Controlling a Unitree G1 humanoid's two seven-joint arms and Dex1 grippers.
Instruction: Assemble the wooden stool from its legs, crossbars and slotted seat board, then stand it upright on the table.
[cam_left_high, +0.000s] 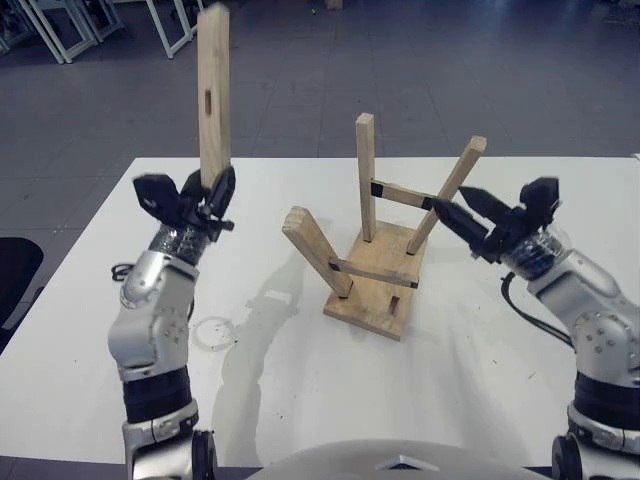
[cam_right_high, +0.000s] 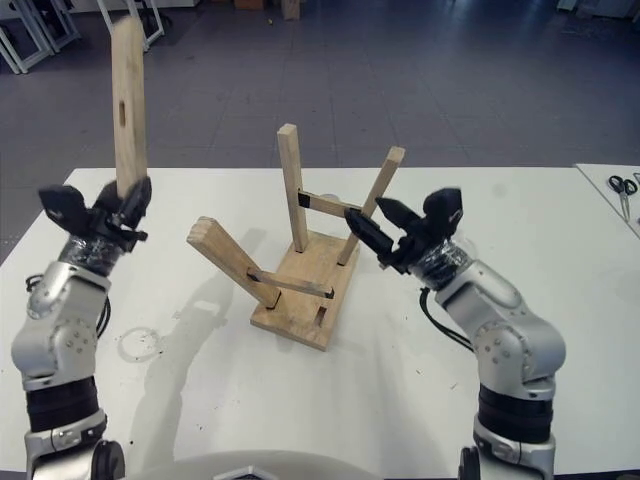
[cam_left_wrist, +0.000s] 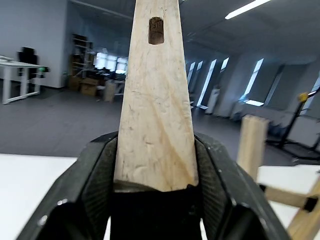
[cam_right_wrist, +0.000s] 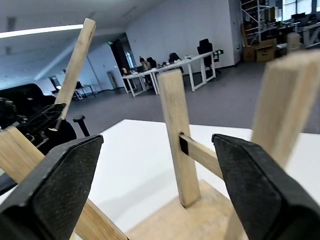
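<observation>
The stool lies upside down mid-table: the seat board (cam_left_high: 375, 300) carries an upright leg (cam_left_high: 366, 175), a leg leaning right (cam_left_high: 452, 190) and a leg leaning left (cam_left_high: 314, 250). One crossbar (cam_left_high: 400, 195) joins the two far legs. Another crossbar (cam_left_high: 372, 272) runs from the left-leaning leg. At the table's left my left gripper (cam_left_high: 207, 198) is shut on the bottom of a loose slotted leg (cam_left_high: 213, 95), held upright above the table. My right gripper (cam_left_high: 452, 206) is open just right of the right-leaning leg, with nothing between its fingers (cam_right_wrist: 55, 195).
A clear tape ring (cam_left_high: 212, 332) lies on the white table (cam_left_high: 470, 380) near the left arm. Scissors (cam_right_high: 622, 186) rest on a neighbouring table at the far right. Bare tabletop runs in front of the stool and to its right.
</observation>
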